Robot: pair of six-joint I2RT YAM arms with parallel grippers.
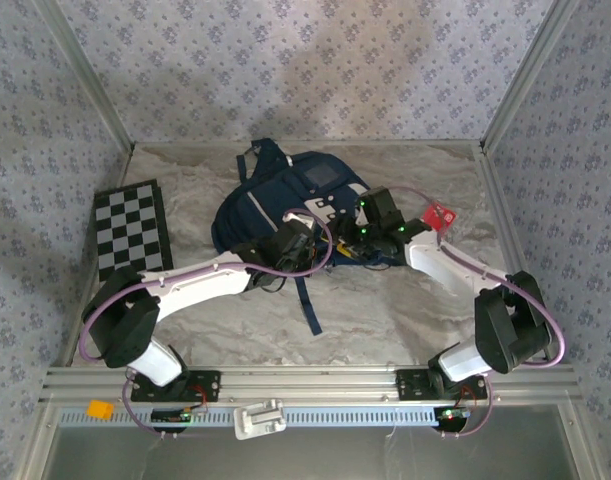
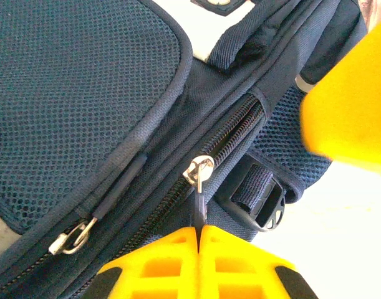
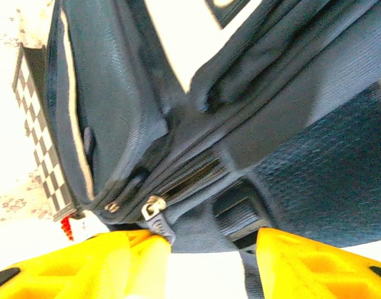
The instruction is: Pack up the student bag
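Student bag [image 1: 285, 195] lies mid-tabletop [image 1: 405, 310]. It is soft fabric, judged light and floppy, so the body offers no firm hold.

Left gripper [image 2: 197, 240] is pinched closed on the zipper pull [image 2: 198, 202], a thin tab that may slip.

Right gripper [image 3: 209, 243] has its fingers wide apart at the bag's edge, gripping nothing.

student bag [image 1: 285, 195] mid-table | left pincer [image 1: 307, 238], right pincer [image 1: 359, 234] at it | checkerboard [image 1: 132, 228] far left

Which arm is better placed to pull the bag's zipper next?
Left. The left gripper is shut on the zipper pull tab, so it looks ready to draw it along the bag. The right gripper is open, gripping nothing.
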